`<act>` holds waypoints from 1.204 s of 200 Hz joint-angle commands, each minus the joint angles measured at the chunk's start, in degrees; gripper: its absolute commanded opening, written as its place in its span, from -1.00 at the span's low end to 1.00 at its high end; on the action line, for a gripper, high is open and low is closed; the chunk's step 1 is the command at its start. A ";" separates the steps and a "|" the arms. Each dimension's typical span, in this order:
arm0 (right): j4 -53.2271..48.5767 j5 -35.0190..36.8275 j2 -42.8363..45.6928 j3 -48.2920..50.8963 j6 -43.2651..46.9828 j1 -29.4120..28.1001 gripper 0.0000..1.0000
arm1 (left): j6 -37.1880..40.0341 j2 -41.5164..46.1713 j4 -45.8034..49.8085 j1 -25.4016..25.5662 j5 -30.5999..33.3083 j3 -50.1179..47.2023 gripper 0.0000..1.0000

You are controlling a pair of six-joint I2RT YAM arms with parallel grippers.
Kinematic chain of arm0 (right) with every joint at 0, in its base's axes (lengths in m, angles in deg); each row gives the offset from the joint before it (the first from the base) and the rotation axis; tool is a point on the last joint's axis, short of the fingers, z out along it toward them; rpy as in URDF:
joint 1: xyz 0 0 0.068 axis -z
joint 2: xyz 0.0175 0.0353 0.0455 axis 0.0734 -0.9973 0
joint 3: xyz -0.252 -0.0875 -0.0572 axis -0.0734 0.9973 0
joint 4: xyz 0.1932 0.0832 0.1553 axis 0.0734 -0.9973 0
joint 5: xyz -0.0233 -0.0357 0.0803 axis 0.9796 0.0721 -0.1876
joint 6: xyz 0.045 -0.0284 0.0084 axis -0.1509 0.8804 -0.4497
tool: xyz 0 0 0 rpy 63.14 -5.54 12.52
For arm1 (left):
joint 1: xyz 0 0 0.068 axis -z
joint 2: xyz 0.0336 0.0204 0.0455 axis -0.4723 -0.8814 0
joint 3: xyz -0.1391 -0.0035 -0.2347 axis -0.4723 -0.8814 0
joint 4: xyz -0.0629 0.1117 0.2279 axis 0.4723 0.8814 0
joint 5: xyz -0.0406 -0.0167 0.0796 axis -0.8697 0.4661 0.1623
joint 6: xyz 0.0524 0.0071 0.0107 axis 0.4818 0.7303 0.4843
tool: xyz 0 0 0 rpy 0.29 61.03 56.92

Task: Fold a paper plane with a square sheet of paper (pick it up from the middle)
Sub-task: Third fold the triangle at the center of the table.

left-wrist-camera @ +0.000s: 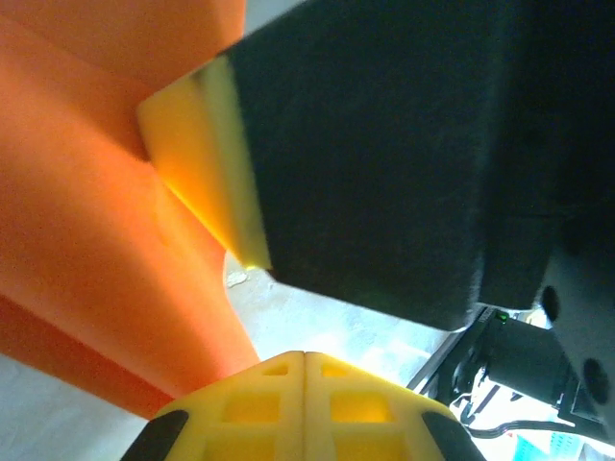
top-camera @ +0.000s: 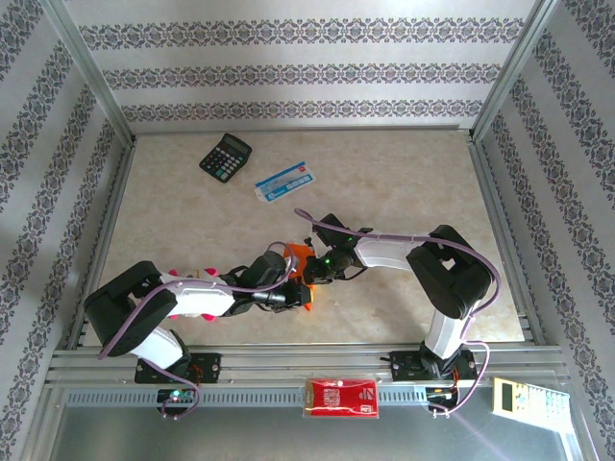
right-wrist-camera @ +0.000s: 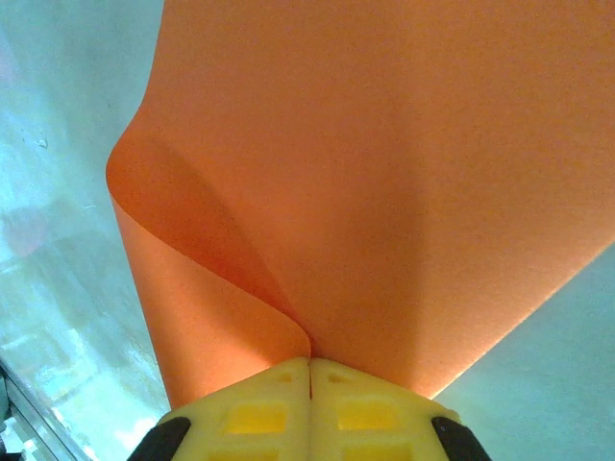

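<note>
Pinching the square sheet of paper [right-wrist-camera: 384, 173], the right gripper [right-wrist-camera: 309, 363] is clamped shut; the left gripper [left-wrist-camera: 305, 357] is shut beside it, grip unclear. Sheet is curled, fanned away from that pinch, laid near-to-far over the table [top-camera: 404, 182].

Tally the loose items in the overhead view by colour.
Orange: 1, sheet of paper
Black: 1, calculator
Blue-and-white: 1, flat packet
Red: 1, printed packet
Cream: 1, keypad device
Pink-and-white: 1, item under the left arm
Total: 6
</note>
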 commanded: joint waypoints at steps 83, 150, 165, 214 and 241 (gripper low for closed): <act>-4.70 7.41 -4.47 2.51 0.77 0.89 -1.00 | 1.70 -2.39 5.37 0.43 1.29 1.98 -0.93; -4.94 7.62 -4.57 2.33 0.86 0.87 -1.00 | 2.23 -3.85 5.81 0.07 0.12 1.42 -0.93; -4.98 7.67 -4.57 2.35 1.00 0.90 -1.00 | 2.47 -3.96 6.46 -0.02 0.00 1.35 -0.92; -5.25 7.75 -5.18 2.15 1.03 0.90 -1.00 | 2.28 -4.72 6.88 0.01 -0.58 0.22 -0.93; -5.46 7.87 -5.37 2.07 1.03 0.84 -1.00 | 2.75 -6.65 7.92 0.07 -2.24 0.71 -0.93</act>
